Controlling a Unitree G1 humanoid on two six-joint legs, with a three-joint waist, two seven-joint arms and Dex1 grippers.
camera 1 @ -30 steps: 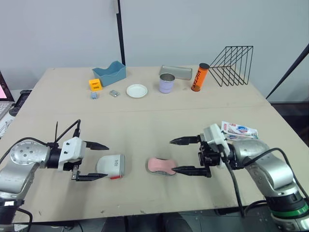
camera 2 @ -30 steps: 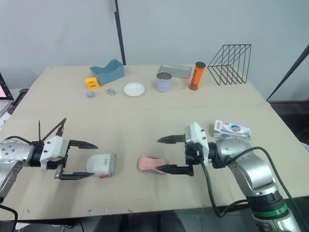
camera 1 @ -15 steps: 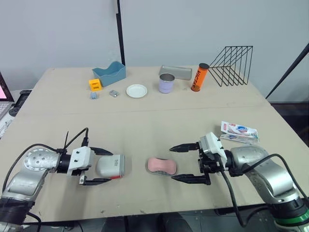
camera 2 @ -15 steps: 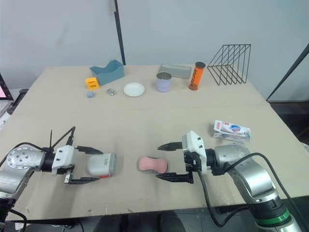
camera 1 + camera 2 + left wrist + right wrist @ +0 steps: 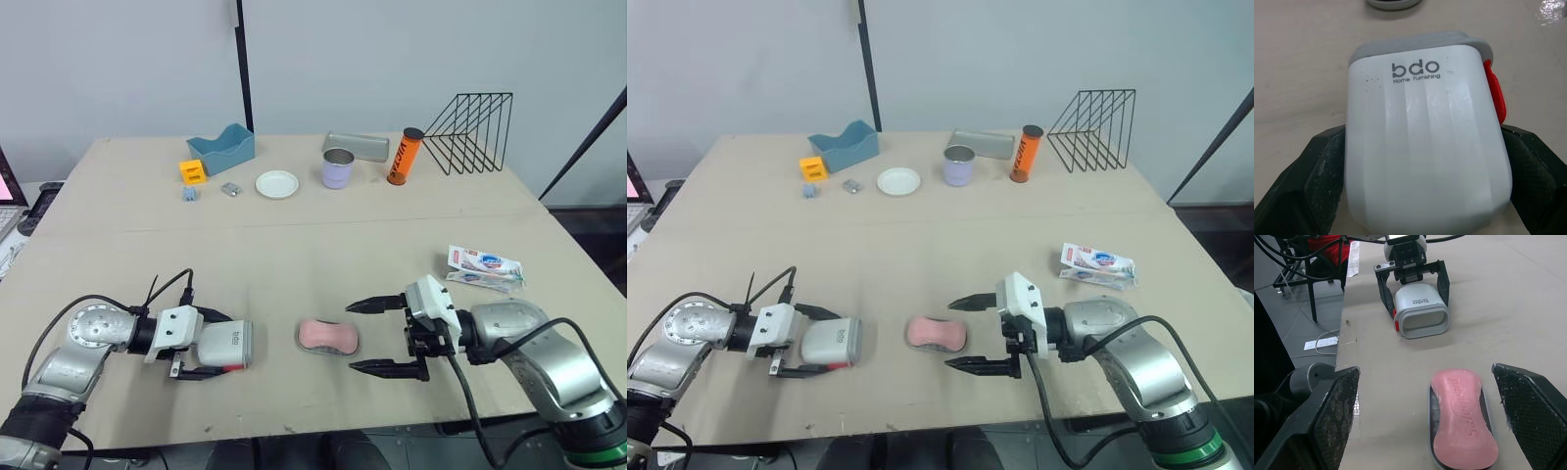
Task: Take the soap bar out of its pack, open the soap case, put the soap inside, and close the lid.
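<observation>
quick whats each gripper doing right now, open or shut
Left gripper: closed on the sides of the white soap case lid.
Right gripper: open, holding nothing, next to the pink soap bar.

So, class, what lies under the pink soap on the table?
A shallow grey tray: its rim shows around the pink soap, which lies on it. The tray's floor is covered by the soap, so anything between them cannot be seen.

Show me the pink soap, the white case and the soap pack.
pink soap (image 5: 328, 335): left eye view, its top face.
white case (image 5: 1425, 142): left wrist view, shell below logo.
soap pack (image 5: 485, 264): left eye view, printed middle.
</observation>
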